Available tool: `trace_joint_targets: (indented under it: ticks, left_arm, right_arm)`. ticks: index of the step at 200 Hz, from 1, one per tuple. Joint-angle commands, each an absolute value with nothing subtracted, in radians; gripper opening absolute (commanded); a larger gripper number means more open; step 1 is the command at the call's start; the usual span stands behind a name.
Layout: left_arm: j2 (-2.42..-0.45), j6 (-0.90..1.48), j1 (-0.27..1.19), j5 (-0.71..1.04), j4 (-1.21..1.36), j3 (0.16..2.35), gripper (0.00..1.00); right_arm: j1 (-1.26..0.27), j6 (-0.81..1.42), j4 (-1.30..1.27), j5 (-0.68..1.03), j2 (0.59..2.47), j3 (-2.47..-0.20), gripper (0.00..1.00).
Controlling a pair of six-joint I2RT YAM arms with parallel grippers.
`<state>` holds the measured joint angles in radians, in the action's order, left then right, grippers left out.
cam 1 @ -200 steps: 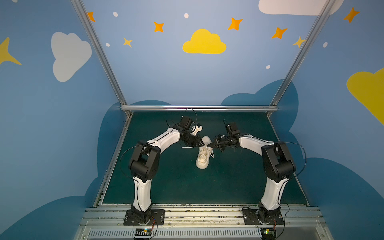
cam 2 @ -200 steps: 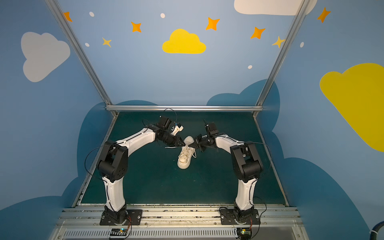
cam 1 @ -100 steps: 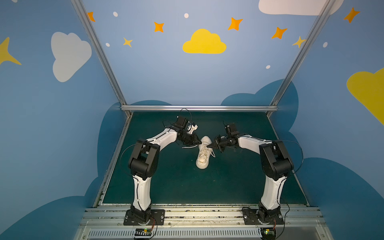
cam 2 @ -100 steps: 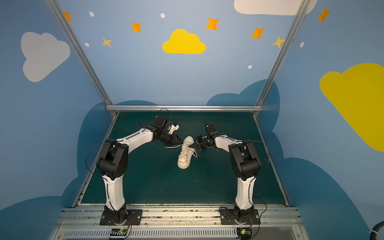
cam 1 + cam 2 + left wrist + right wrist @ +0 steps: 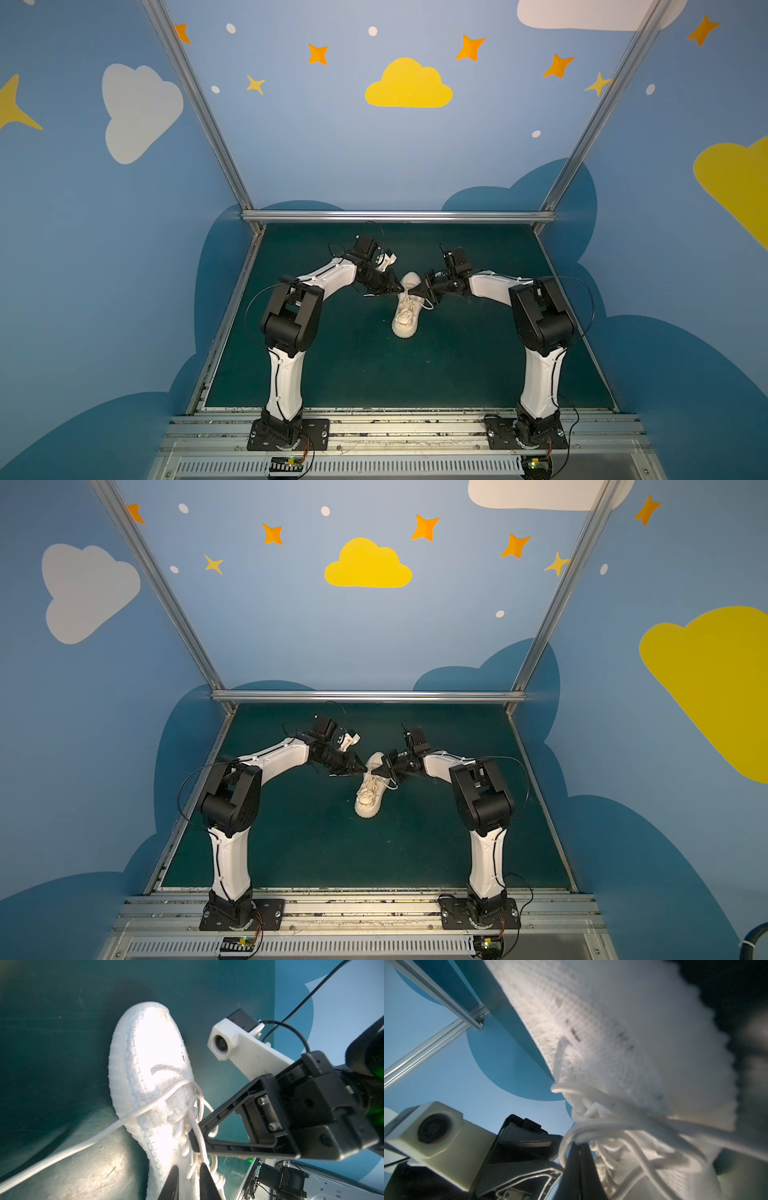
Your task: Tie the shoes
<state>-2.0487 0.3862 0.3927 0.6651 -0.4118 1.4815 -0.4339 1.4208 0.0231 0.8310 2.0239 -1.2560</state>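
**Sneaker and both hands, lacing stage.** Your sneaker [image 5: 405, 322] [image 5: 368, 802] lies sole-down on the green surface [image 5: 332, 365], midway between the arms, with its toe toward the rear wall. Your right hand [image 5: 192, 1136] is clenched on a lace strand [image 5: 202, 1152] just over the eyelets. Your left hand [image 5: 189, 1165] hovers close beside it above the lacing, its fingers [image 5: 207, 1184] slightly apart. The strand reaches one fingertip, but you cannot tell whether it is grasped. A second lace [image 5: 62, 1151] trails off the sneaker's side over the surface.
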Motion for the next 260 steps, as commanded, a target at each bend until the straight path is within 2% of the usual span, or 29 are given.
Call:
trace_joint_targets:
  ticks: [1, 116, 128, 144, 161, 201, 260]
  left_arm:
    - [-2.040, 0.389, 0.388, 0.696, -0.384, 1.454, 0.21]
    - [-2.045, 0.443, 0.379, 0.762, -0.292, 1.404, 0.21]
    - [-2.035, 0.448, 0.375, 0.766, -0.281, 1.391, 0.25]
    - [-2.004, 0.457, 0.367, 0.756, -0.250, 1.358, 0.38]
    - [-1.974, 0.479, 0.353, 0.749, -0.212, 1.318, 0.40]
    - [-1.928, 0.528, 0.326, 0.752, -0.122, 1.243, 0.38]
    - [-1.960, 0.576, 0.322, 0.802, -0.060, 1.237, 0.26]
  right_arm:
    - [-0.443, 1.459, -0.052, 0.854, 2.043, -1.257, 0.00]
    - [-0.446, 1.461, -0.066, 0.877, 2.027, -1.236, 0.00]
    - [-0.446, 1.450, -0.046, 0.873, 2.024, -1.233, 0.00]
    - [-0.447, 1.445, -0.038, 0.871, 2.022, -1.229, 0.00]
    - [-0.446, 1.444, -0.043, 0.873, 2.023, -1.225, 0.00]
    - [-0.446, 1.447, -0.047, 0.876, 2.025, -1.225, 0.00]
    - [-0.447, 1.450, -0.063, 0.890, 2.041, -1.229, 0.00]
